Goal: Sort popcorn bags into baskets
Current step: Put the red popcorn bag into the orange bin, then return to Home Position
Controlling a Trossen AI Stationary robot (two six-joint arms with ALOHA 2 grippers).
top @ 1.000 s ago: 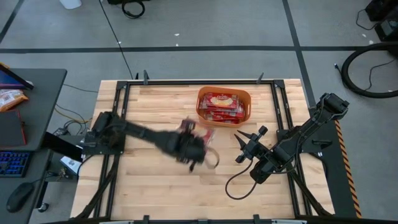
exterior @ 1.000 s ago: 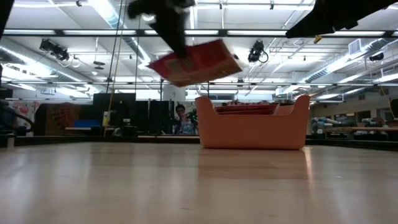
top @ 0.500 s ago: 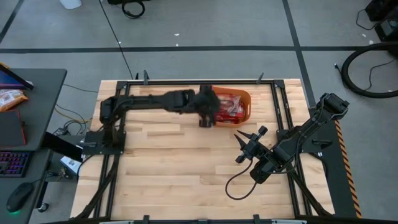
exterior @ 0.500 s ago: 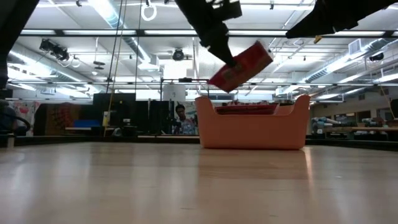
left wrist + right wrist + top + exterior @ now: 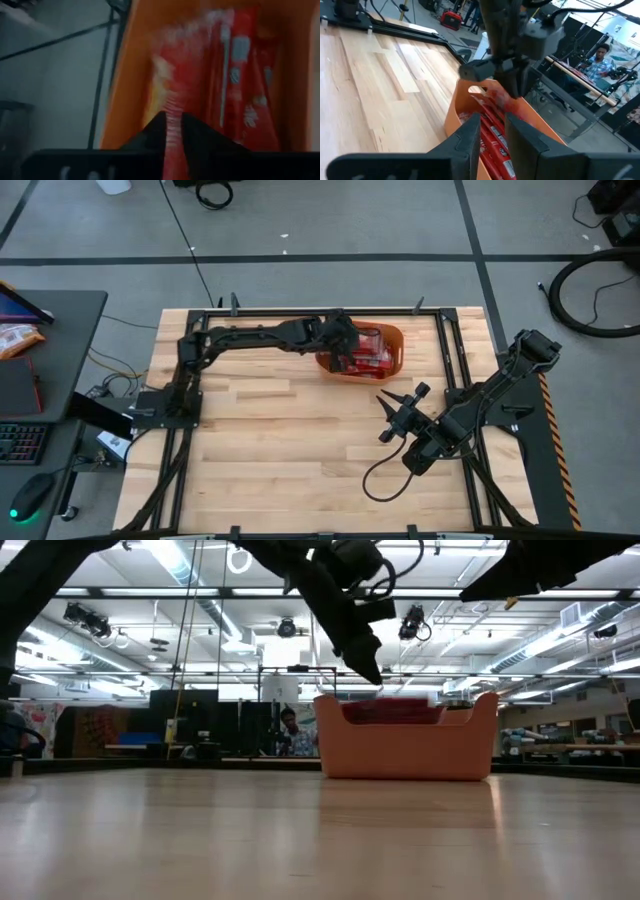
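Observation:
The orange basket (image 5: 396, 338) stands near the table's far edge, also seen in the low view (image 5: 410, 745) and the right wrist view (image 5: 452, 118). Several red popcorn bags (image 5: 374, 356) lie inside it (image 5: 243, 70). My left gripper (image 5: 344, 352) reaches over the basket's left half, pointing down into it (image 5: 366, 668), and has just let go of one more red popcorn bag (image 5: 170, 85). My right gripper (image 5: 400, 412) waits open above the table's right part, apart from everything. My left gripper is parting its two fingers over the red popcorn bag, coming from above and slanting down. The bag drops below the fingers into the basket; whether its lower end rests on the other packets is blurred.
Bare wooden tabletop (image 5: 270, 440) spreads over the near and left parts. A black metal frame (image 5: 300, 311) runs round the table's edges. A cable (image 5: 375, 480) loops on the table below my right arm. People sit in the room beyond (image 5: 600, 55).
My left gripper has carried the red bag from above the table's middle toward the far edge and right, over the basket, then down into it. The bag has tipped from nearly flat to steeply hanging and has dropped below the basket's rim.

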